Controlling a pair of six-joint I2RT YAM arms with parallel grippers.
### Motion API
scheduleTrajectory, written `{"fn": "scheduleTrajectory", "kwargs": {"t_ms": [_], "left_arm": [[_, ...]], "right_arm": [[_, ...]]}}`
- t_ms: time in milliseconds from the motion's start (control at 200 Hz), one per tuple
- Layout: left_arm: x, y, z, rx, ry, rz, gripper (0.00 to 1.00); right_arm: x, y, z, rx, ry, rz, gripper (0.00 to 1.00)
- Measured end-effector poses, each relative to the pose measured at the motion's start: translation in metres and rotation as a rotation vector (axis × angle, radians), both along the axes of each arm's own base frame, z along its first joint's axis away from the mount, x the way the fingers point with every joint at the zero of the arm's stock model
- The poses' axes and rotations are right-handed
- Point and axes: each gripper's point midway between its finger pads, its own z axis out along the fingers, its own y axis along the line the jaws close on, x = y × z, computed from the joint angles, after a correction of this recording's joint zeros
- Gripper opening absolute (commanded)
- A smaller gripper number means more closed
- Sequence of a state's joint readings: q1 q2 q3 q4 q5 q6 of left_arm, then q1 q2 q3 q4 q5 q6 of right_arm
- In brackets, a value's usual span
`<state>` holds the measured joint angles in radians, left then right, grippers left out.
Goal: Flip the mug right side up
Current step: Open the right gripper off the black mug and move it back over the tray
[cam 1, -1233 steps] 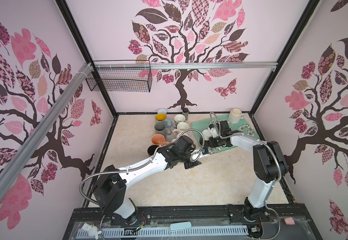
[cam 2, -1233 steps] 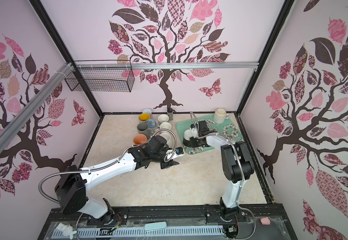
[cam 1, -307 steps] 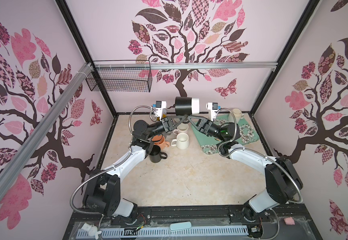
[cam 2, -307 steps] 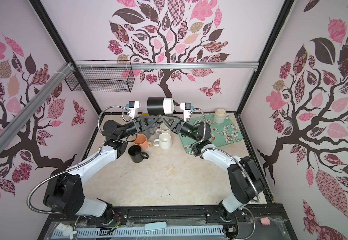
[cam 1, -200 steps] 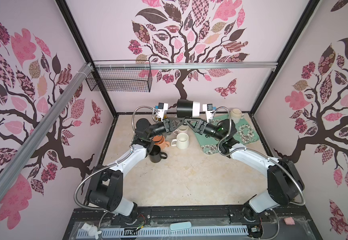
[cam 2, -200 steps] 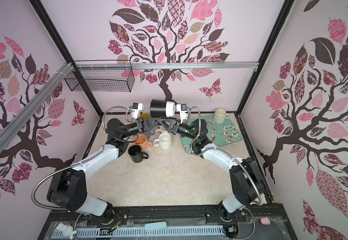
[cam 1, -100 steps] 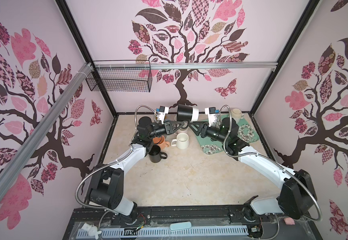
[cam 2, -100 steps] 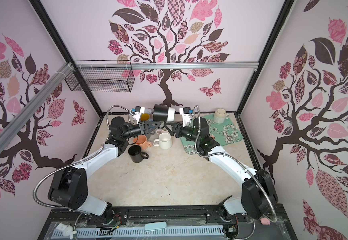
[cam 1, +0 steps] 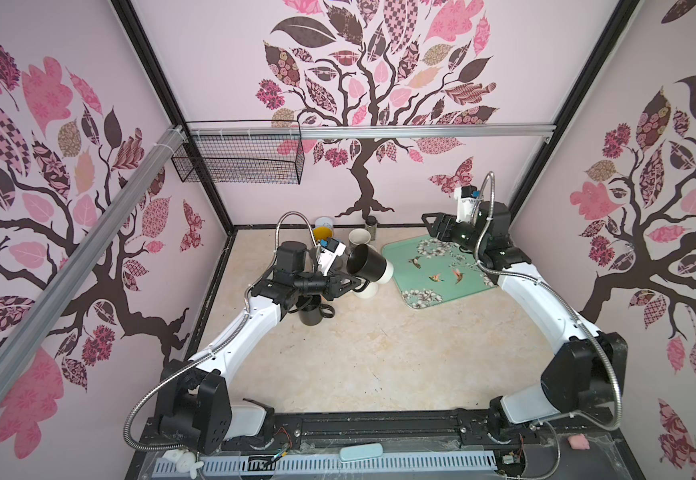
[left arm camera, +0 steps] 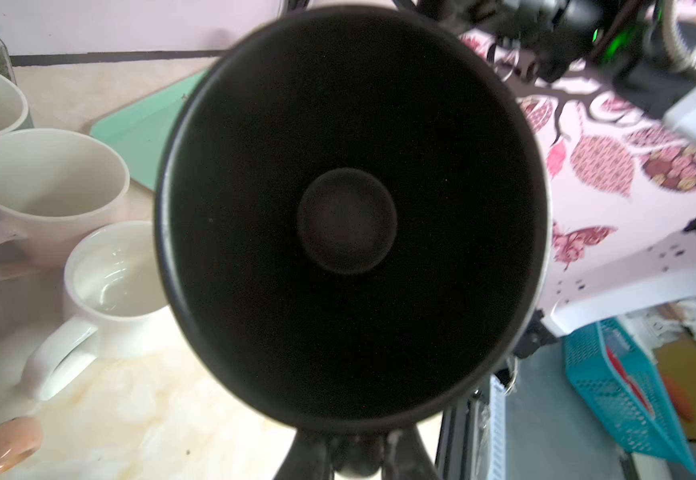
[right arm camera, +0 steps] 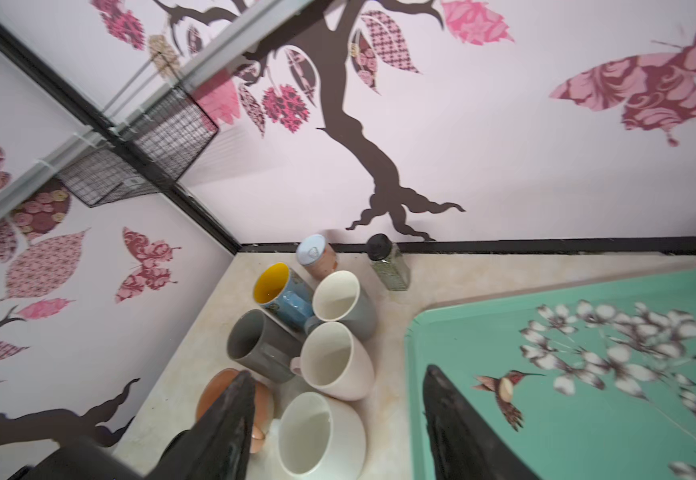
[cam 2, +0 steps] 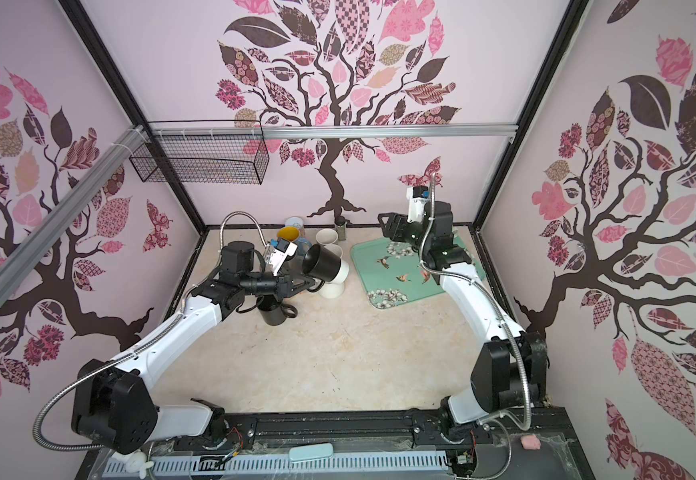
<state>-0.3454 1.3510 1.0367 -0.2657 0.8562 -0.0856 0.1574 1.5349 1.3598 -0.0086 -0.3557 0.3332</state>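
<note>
Handover done: my right pincer [cam 1: 429, 222] let go.
It hung released near the tray [cam 1: 433, 266]; my left pincer [cam 1: 354, 283] alone clenched the mug [cam 1: 366, 264], tilted sideways, not yet upright.

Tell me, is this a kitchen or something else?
Likely a robot practice booth, not a kitchen: two robot arms are fixed to a rail, tree-sticker walls box in the table, and mugs crowd one corner near a tray.
</note>
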Motion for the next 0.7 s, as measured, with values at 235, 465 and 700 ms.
{"fn": "scheduleTrajectory", "kwargs": {"t_ms": [235, 465, 700], "left_arm": [[-0.025, -0.01, -0.03, 0.295, -0.127, -0.179, 0.0], [-0.02, 0.003, -0.071, 0.534, -0.166, -0.28, 0.0], [-0.01, 0.02, -0.105, 0.695, -0.2, -0.331, 0.0]], "right_arm": [[0.056, -0.069, -0.062, -0.072, 0.175, -0.162, 0.71], [0.086, -0.135, -0.105, -0.072, 0.282, -0.31, 0.74], [0.131, -0.158, -0.113, -0.117, 0.281, -0.393, 0.75]]}}
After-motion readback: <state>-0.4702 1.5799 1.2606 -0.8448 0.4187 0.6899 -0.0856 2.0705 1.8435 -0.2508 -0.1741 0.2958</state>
